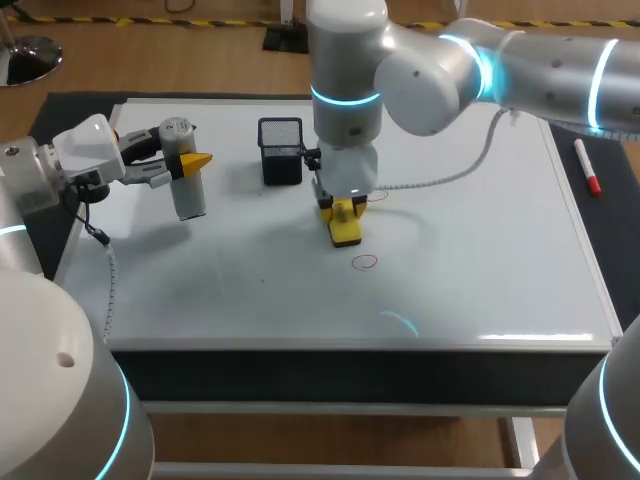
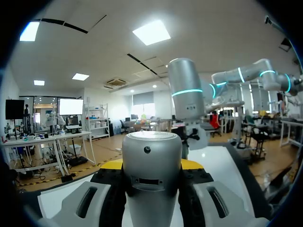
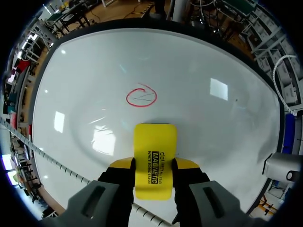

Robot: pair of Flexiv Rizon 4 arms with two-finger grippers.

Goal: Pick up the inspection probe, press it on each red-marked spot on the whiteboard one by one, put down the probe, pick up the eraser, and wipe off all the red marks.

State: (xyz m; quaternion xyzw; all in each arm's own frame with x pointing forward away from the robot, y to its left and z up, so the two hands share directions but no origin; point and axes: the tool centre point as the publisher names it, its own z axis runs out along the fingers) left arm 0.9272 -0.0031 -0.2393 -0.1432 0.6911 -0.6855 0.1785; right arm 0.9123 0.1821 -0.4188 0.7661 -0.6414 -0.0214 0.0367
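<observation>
My left gripper is shut on the grey cylindrical inspection probe, which stands upright over the whiteboard's left part. In the left wrist view the probe fills the gap between the fingers. My right gripper is shut on the yellow eraser, which points down onto the board's middle. A red circle mark lies just in front of the eraser. In the right wrist view this red circle is a little ahead of the eraser. A second red mark peeks out beside the right gripper.
A black mesh pen holder stands on the board just left of my right arm's wrist. A red marker lies off the board's right edge. A coiled cable runs beside the right gripper.
</observation>
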